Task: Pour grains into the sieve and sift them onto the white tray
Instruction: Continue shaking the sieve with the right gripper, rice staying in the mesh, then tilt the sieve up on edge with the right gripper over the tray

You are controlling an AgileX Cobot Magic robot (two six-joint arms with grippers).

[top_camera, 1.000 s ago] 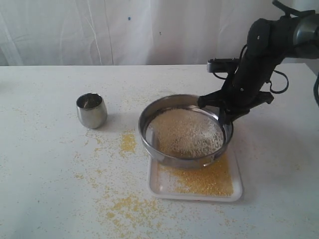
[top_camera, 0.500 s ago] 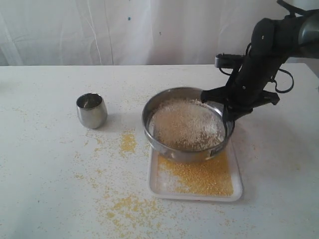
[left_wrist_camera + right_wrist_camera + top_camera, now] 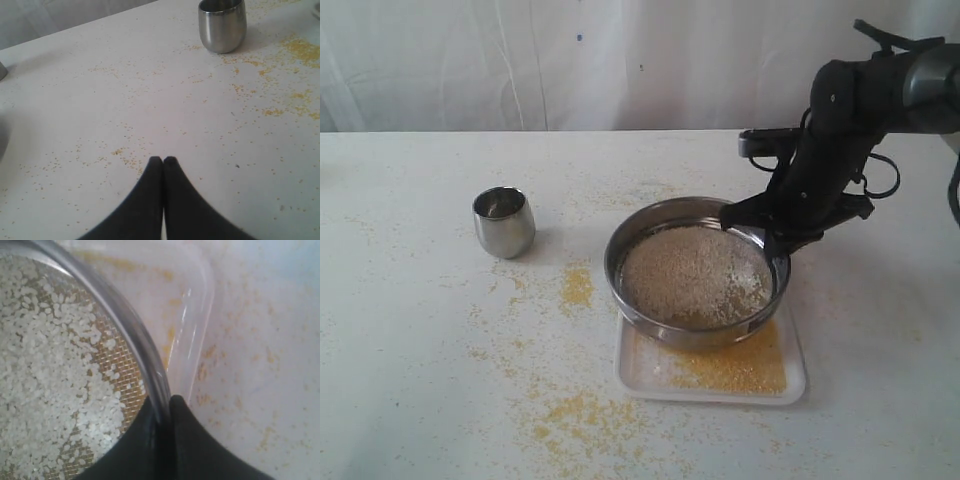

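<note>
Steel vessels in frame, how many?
2. The small cup stands alone, left of the sieve; the sieve is over the white tray, its rim gripped by the right hand. Nothing looks hidden.

1. one sieve [image 3: 690, 336].
2. one white tray [image 3: 638, 368].
3. one steel cup [image 3: 504, 221].
4. two grippers: the left gripper [image 3: 163, 161] and the right gripper [image 3: 765, 226].
5. grains [image 3: 695, 275]: far too many to count.

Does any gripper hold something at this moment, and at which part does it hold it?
The right gripper holds the sieve by its steel rim, with the jaws pinched on the rim wall. The left gripper is shut on nothing.
</note>
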